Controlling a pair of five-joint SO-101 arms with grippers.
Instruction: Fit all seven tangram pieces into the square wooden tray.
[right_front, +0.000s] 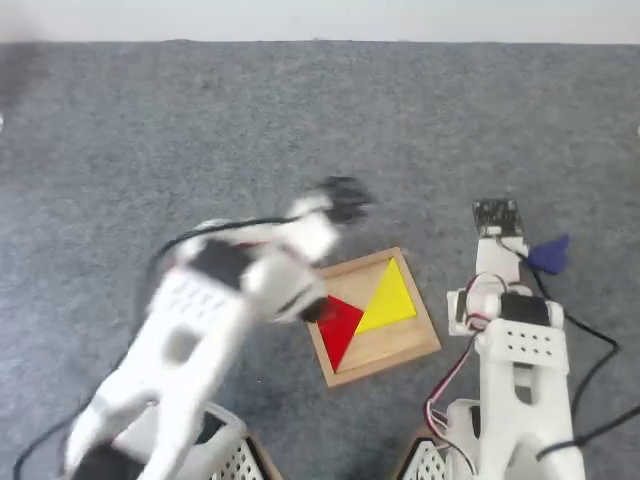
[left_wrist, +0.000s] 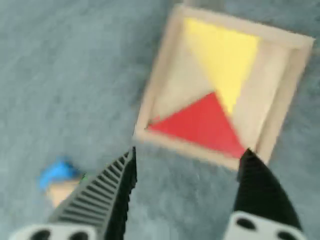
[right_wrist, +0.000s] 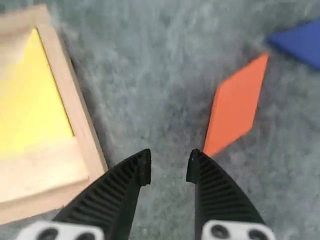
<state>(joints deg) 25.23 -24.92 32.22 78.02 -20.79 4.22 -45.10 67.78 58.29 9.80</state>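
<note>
**A:** How does the left end effector (left_wrist: 190, 156) stand?

**B:** Its jaws are spread wide with nothing between them. It hangs over the grey carpeted desk (right_front: 300, 120), just short of one corner of the square wooden tray (left_wrist: 159, 75).

**A:** And the tray's contents?

**B:** A large red triangle (left_wrist: 200, 125) lies on the side nearer that end effector and a large yellow triangle (left_wrist: 225, 50) beyond it. Their tips meet at the tray's middle, and bare wood shows on either side.

**A:** Where on the desk is the tray?

**B:** It sits between the two arms, nearer the edge where their bases stand.

**A:** The right end effector (right_wrist: 170, 160)?

**B:** Its jaws are parted only narrowly and hold nothing. It is over the desk between the tray's rim and a flat orange parallelogram (right_wrist: 235, 107), whose near tip lies just beside one fingertip. A dark blue flat piece (right_wrist: 300, 42) lies just past the parallelogram's far tip, toward the desk's right edge.
</note>
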